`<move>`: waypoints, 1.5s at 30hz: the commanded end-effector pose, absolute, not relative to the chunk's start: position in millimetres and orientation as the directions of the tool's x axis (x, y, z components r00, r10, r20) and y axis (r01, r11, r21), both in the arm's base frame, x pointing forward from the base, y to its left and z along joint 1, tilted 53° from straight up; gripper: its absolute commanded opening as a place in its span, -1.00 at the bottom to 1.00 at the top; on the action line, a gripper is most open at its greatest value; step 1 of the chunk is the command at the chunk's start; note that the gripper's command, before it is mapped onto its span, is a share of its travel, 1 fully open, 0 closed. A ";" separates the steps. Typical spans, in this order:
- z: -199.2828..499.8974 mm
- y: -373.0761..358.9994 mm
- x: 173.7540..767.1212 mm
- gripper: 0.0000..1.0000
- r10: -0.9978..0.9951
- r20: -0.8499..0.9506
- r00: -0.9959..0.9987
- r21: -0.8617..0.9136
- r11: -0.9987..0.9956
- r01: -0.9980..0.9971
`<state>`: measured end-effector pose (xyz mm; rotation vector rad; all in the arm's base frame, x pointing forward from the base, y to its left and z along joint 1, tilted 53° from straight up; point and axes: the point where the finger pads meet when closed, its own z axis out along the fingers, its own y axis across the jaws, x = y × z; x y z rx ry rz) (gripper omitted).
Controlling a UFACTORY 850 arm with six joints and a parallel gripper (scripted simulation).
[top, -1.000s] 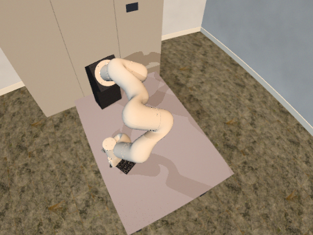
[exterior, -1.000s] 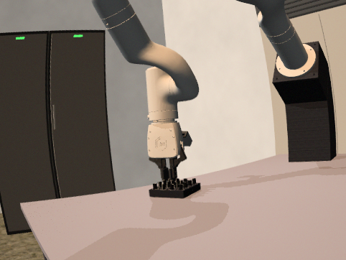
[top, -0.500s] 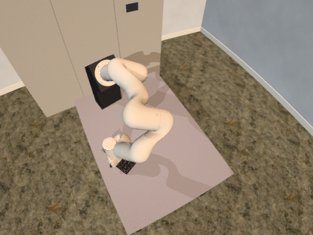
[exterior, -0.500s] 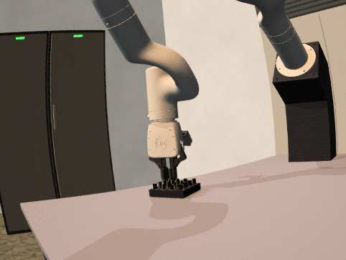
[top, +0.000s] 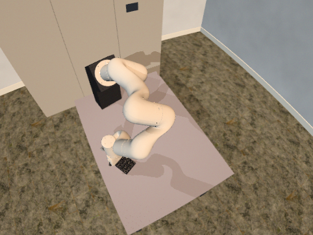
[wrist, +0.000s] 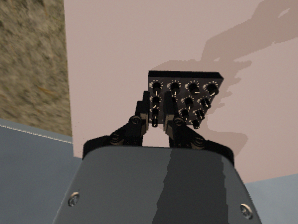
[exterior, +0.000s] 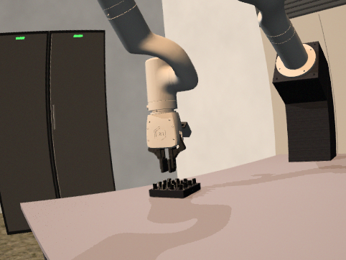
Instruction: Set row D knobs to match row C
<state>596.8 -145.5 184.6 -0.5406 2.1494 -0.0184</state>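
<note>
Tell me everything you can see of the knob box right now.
The knob box is a small, flat, matte black square block standing on the pinkish table near its edge. Short black knobs in rows stick up from its top, ringed by fine white marks; pointer lines are too small to read. The gripper hangs above it, fingers narrowly parted and touching nothing.

You'll see a pale pinkish tabletop (top: 182,169) standing on a mottled brown carpet floor (top: 260,113). At the far side a tall beige cabinet (top: 65,42) carries a small dark panel (top: 132,7) near its top, and a grey-blue wall (top: 260,39) curves away on the right. From the exterior view, a dark double-door cabinet (exterior: 54,118) with two green lights (exterior: 20,37) stands at the left.
</note>
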 end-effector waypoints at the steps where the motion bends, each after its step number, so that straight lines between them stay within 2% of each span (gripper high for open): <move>1: 188.7 -146.9 592.0 -0.61 -0.385 -0.771 -0.506 -0.208 0.905 -0.372; 18: 189.6 -147.0 591.1 -0.61 -0.389 -0.771 -0.505 -0.211 0.903 -0.374; 25: 199.2 -143.6 595.0 -0.61 -0.570 -0.709 -0.415 -0.367 0.801 -0.473; 27: 199.2 -143.6 595.0 -0.61 -0.570 -0.709 -0.415 -0.367 0.801 -0.473; 29: 204.7 -141.6 597.2 -0.61 -0.663 -0.660 -0.354 -0.450 0.726 -0.521; 36: 214.9 -138.0 601.0 -0.61 -0.806 -0.545 -0.231 -0.583 0.562 -0.586; 42: 224.5 -134.6 604.3 -0.61 -0.904 -0.414 -0.105 -0.682 0.385 -0.622; 44: 224.5 -134.6 604.3 -0.61 -0.904 -0.414 -0.105 -0.682 0.385 -0.622; 45: 229.0 -133.0 605.9 -0.61 -0.937 -0.346 -0.045 -0.719 0.296 -0.629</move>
